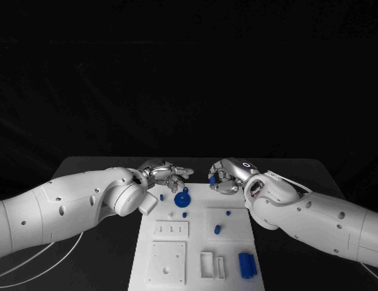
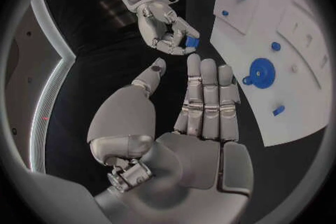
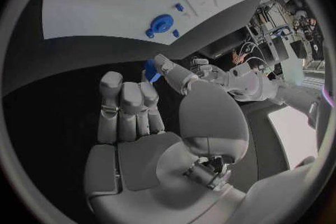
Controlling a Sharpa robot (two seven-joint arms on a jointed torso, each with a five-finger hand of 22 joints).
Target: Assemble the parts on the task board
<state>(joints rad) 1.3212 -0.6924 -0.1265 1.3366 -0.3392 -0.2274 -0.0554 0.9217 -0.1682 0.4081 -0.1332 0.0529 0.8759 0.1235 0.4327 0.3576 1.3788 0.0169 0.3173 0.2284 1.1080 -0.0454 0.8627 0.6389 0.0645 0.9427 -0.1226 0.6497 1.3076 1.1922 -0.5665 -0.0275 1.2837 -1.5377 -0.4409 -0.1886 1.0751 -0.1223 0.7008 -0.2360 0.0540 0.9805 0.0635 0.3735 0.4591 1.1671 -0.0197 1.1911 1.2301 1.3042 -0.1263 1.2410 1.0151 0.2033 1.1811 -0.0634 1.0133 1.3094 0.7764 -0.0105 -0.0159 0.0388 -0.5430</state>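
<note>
We note that the right hand (image 1: 226, 176) pinches a small blue part (image 2: 192, 41) above the board's (image 1: 176, 267) far edge, the left hand (image 2: 203, 109) spread and empty beside it, so a shallow pinch risks dropping the part onto the table (image 1: 93, 167).

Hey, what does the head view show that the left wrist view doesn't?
Only the head view takes in the near end of the task board, with the blue block beside the white slots. Only the left wrist view looks at the left hand from behind, its fingers apart and holding nothing. Both show the right hand pinching a small blue part and the round blue gear on the board.
</note>
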